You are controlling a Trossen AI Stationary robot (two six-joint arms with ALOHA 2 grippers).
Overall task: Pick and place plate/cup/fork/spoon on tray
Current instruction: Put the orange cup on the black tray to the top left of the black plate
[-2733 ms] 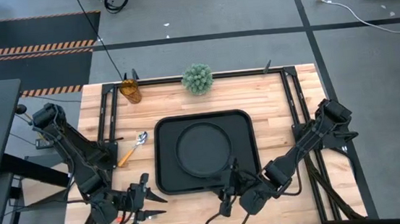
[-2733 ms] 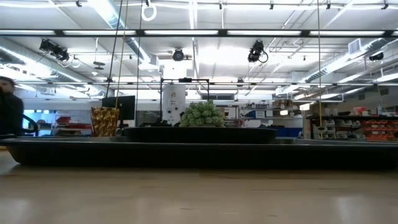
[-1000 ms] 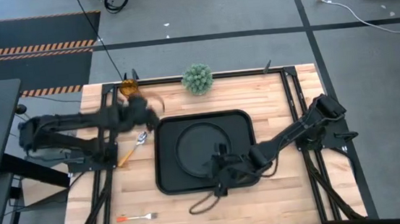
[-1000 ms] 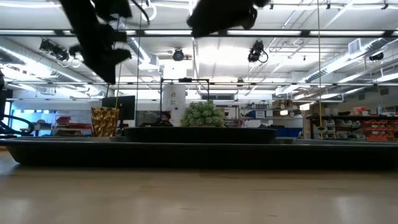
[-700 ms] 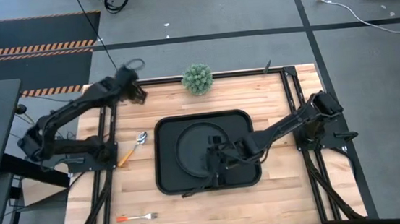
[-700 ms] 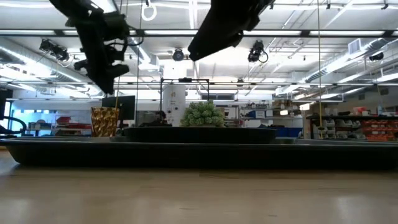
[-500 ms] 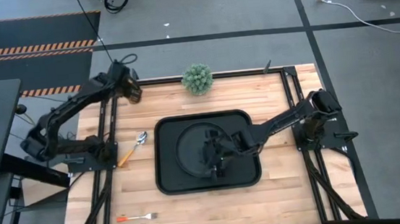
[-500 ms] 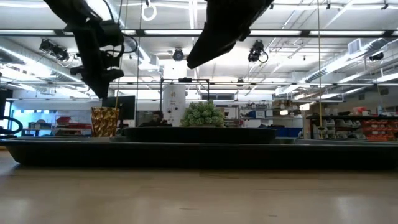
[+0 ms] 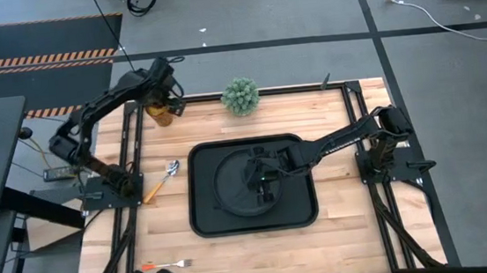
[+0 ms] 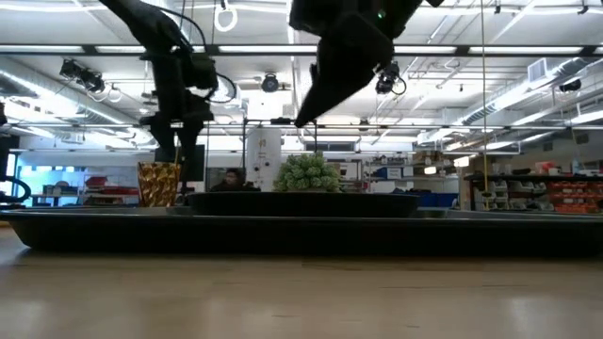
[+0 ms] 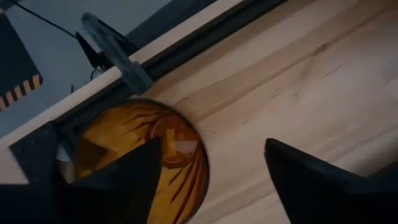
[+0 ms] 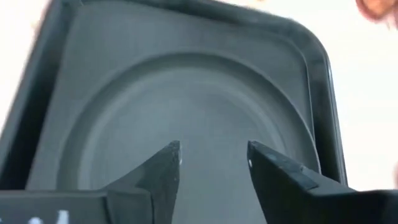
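Observation:
The amber cup (image 9: pixel 161 117) stands upright at the table's far left corner; the left wrist view looks down into it (image 11: pixel 140 158). My left gripper (image 9: pixel 166 97) is open just above it, one finger over its mouth (image 11: pixel 118 180) and the other over bare wood. The round black plate (image 9: pixel 230 186) lies on the black tray (image 9: pixel 299 211) at the table's middle. My right gripper (image 9: pixel 260 177) is open above the plate (image 12: pixel 205 112), clear of it in the low view (image 10: pixel 303 121). The spoon (image 9: pixel 164 177) lies left of the tray. The fork (image 9: pixel 168 265) lies near the front edge.
A green spiky ball plant (image 9: pixel 240 95) stands at the far edge, right of the cup. Dark rails (image 9: pixel 130 155) run along the table's left and right sides. A person (image 10: pixel 232 178) shows far off in the room behind.
My left gripper has swung toward the table's far edge and come down over the cup. My right gripper has gone from the tray's near edge toward the far edge, over the plate. Cup, plate, spoon and fork have stayed where they were.

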